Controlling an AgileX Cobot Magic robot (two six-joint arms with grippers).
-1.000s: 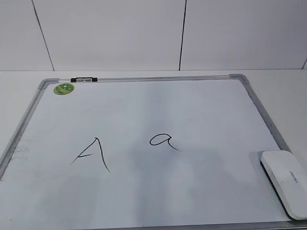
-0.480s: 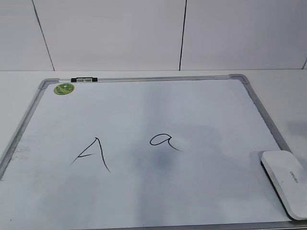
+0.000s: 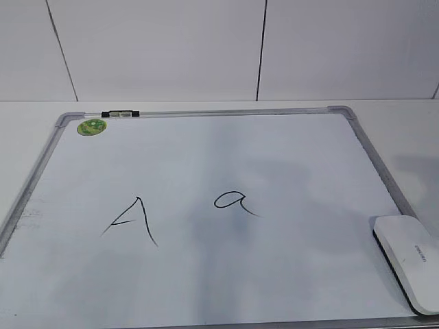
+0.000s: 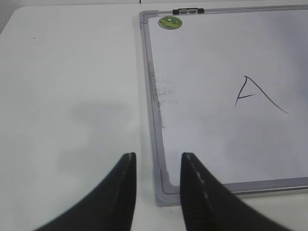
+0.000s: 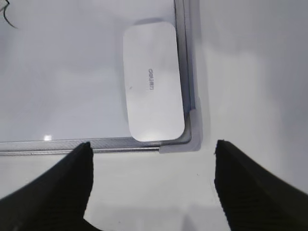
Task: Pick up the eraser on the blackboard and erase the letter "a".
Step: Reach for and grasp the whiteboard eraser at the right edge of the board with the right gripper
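Note:
The white eraser (image 3: 407, 259) lies in the board's near right corner; the right wrist view shows it (image 5: 153, 82) flat against the frame, lettering up. The blackboard (image 3: 41, 164) is a white board with a grey frame and a green sticker (image 3: 91, 127). The letter "a" (image 3: 232, 201) sits near its middle, right of a capital "A" (image 3: 134, 221). My right gripper (image 5: 153, 149) is open and empty above the table, just short of the board's corner and the eraser. My left gripper (image 4: 158, 161) is open and empty above the board's near left corner (image 4: 163, 192). Neither gripper shows in the exterior view.
A small black-and-clear marker (image 3: 120, 114) lies on the board's far edge, next to the sticker. White table (image 4: 72, 96) surrounds the board. A white panelled wall (image 3: 164, 48) stands behind. Faint smudges (image 4: 163, 94) mark the board's left edge.
Nothing on the board has moved. Soft shadows on the board's right and middle have shifted slightly.

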